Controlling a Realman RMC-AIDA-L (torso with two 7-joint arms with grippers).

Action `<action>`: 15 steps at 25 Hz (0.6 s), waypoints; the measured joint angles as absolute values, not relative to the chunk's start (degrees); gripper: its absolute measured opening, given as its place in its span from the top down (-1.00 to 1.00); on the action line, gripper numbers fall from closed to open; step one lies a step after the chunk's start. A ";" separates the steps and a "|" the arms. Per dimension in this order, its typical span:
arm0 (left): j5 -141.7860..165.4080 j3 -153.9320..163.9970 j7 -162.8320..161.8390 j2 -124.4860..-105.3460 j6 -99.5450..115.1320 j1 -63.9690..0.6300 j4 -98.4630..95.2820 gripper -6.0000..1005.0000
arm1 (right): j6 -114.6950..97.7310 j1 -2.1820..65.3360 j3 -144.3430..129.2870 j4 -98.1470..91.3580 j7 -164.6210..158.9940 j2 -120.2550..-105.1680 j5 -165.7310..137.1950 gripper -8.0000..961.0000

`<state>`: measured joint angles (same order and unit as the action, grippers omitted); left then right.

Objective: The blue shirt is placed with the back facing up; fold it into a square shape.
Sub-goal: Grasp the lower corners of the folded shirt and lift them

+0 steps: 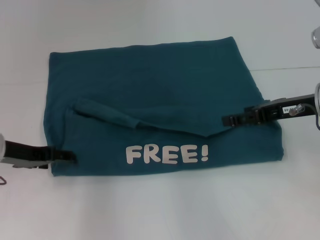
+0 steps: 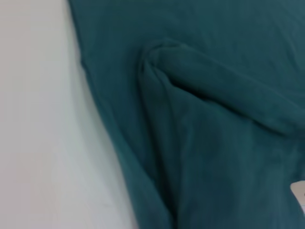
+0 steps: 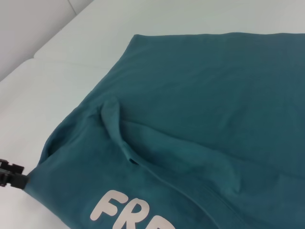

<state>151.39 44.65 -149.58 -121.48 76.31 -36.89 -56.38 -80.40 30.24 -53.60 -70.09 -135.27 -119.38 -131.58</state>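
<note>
The blue shirt [image 1: 165,85] lies on the white table as a rough rectangle, plain side up. A strip along its near edge shows white lettering "FREE!" [image 1: 166,154]. A plain upper layer ends in a slanted edge above the letters, with a rolled bunch of cloth [image 1: 107,116] at its left end. My left gripper [image 1: 67,156] is at the shirt's near left edge, just over the cloth, and it also shows as a black tip [image 3: 12,177] in the right wrist view. My right gripper [image 1: 227,120] reaches in from the right, just over the slanted edge. The left wrist view shows the shirt [image 2: 214,143] with its fold and bare white table on the left.
Bare white table [image 1: 160,210] runs along the front, the left [image 2: 43,119] and the back of the shirt. A thin seam line [image 1: 290,68] crosses the table at the right. Part of a metal fitting [image 1: 316,37] shows at the far right edge.
</note>
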 joint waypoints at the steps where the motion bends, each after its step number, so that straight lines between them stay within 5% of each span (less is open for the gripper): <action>1: 151.40 44.78 -149.59 -121.52 76.28 -37.10 -56.12 -0.82 | -80.40 30.30 -53.66 -70.09 -135.26 -119.38 -131.58 -0.91; 15: 155.97 46.62 -151.21 -122.03 73.56 -37.77 -55.26 -0.81 | -81.11 30.89 -53.69 -70.14 -135.35 -119.50 -131.75 -0.91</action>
<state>155.97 46.62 -151.21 -122.03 73.56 -37.77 -55.26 -81.11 30.89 -53.69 -70.14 -135.36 -119.50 -131.75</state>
